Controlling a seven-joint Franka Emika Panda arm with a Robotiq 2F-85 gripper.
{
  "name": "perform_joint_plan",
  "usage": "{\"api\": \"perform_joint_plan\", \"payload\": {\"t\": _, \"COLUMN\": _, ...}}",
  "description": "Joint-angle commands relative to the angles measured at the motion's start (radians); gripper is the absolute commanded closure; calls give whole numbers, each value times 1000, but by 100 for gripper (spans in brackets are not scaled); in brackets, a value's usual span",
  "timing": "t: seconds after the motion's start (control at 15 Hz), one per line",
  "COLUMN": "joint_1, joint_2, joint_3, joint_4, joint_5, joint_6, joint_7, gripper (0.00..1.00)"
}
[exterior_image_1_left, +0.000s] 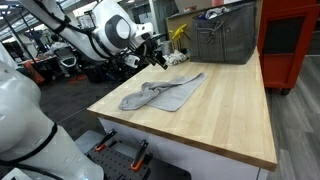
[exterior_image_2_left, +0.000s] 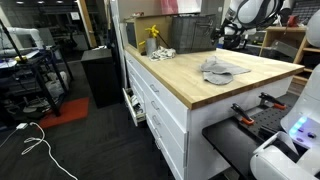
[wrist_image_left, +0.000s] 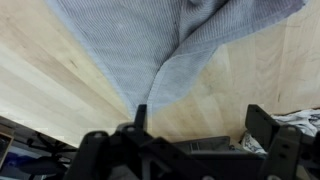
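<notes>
A grey cloth (exterior_image_1_left: 160, 93) lies crumpled on the wooden tabletop (exterior_image_1_left: 215, 115); it also shows in an exterior view (exterior_image_2_left: 222, 70) and fills the top of the wrist view (wrist_image_left: 160, 45). My gripper (exterior_image_1_left: 158, 58) hovers above the table's far edge, beyond the cloth, apart from it. In the wrist view its two fingers (wrist_image_left: 200, 125) stand wide apart with nothing held between them, so it is open and empty.
A dark grey container (exterior_image_1_left: 222, 35) stands at the back of the table, with a yellow item (exterior_image_1_left: 179, 35) beside it. A red cabinet (exterior_image_1_left: 295, 40) stands past the table. White drawers (exterior_image_2_left: 160, 105) run below the tabletop.
</notes>
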Motion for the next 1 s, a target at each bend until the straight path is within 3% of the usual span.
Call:
{"api": "perform_joint_plan", "payload": {"t": 0.0, "joint_1": 0, "joint_2": 0, "joint_3": -1, "joint_4": 0, "joint_5": 0, "joint_6": 0, "joint_7": 0, "gripper": 0}}
{"api": "perform_joint_plan", "payload": {"t": 0.13, "joint_1": 5, "joint_2": 5, "joint_3": -9, "joint_4": 2, "joint_5": 3, "joint_6": -10, "joint_7": -7, "gripper": 0}}
{"api": "perform_joint_plan", "payload": {"t": 0.2, "joint_1": 61, "joint_2": 9, "joint_3": -41, "joint_4": 1, "joint_5": 39, "joint_6": -42, "joint_7": -30, "gripper": 0}}
{"api": "perform_joint_plan", "payload": {"t": 0.27, "joint_1": 124, "joint_2": 16, "joint_3": -75, "joint_4": -1, "joint_5": 79, "joint_6": -65, "joint_7": -50, "gripper": 0}}
{"api": "perform_joint_plan", "payload": {"t": 0.33, "joint_1": 238, "joint_2": 32, "joint_3": -139, "joint_4": -1, "joint_5": 159, "joint_6": -78, "joint_7": -94, "gripper": 0}}
{"api": "perform_joint_plan", "payload": {"t": 0.47, "joint_1": 384, "joint_2": 48, "joint_3": -170, "joint_4": -2, "joint_5": 352, "joint_6": -100, "joint_7": -178, "gripper": 0}}
{"api": "perform_joint_plan", "payload": {"t": 0.53, "joint_1": 470, "joint_2": 24, "joint_3": -190, "joint_4": -2, "joint_5": 448, "joint_6": -154, "joint_7": -215, "gripper": 0}}
{"api": "perform_joint_plan", "payload": {"t": 0.67, "joint_1": 630, "joint_2": -83, "joint_3": -309, "joint_4": 1, "joint_5": 629, "joint_6": -328, "joint_7": -348, "gripper": 0}}
{"api": "perform_joint_plan", "payload": {"t": 0.73, "joint_1": 568, "joint_2": -105, "joint_3": -255, "joint_4": 4, "joint_5": 663, "joint_6": -391, "joint_7": -366, "gripper": 0}}
{"api": "perform_joint_plan", "payload": {"t": 0.93, "joint_1": 471, "joint_2": -132, "joint_3": -228, "joint_4": 40, "joint_5": 610, "joint_6": -525, "joint_7": -313, "gripper": 0}}
